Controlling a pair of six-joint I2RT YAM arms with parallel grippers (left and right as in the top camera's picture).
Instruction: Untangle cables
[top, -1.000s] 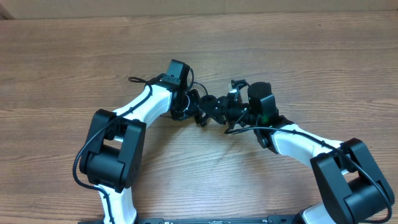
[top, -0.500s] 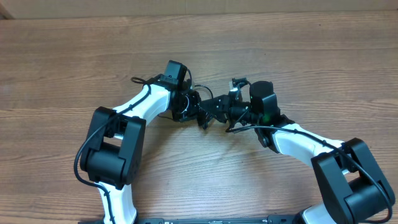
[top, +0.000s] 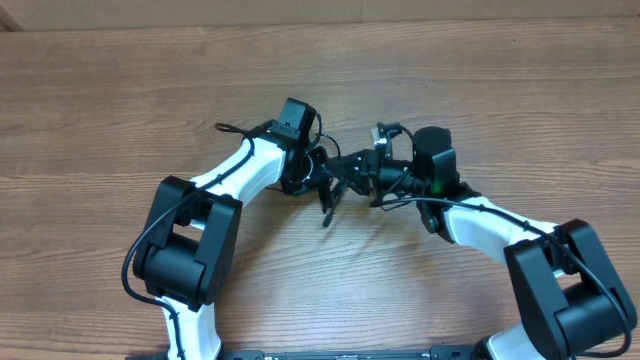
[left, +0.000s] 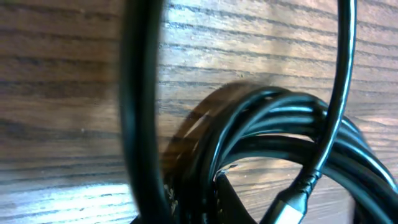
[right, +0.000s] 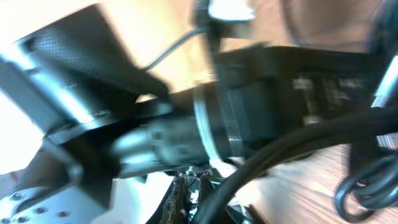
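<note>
Left hand (top: 322, 176) grips the cables (top: 327, 204); right hand (top: 374, 176), closed, meets it.

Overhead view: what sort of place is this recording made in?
Probably a robotics lab bench: a wood-grain table, two white-and-black robot arms working over it, and thin black cables bunched between them.

Brown wood-grain table (top: 120, 90); a loose strand of the cables (top: 326, 207) droops down to its surface.

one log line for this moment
left gripper: shut on cables | right gripper: shut, hold unclear | cables: bunched between grippers
</note>
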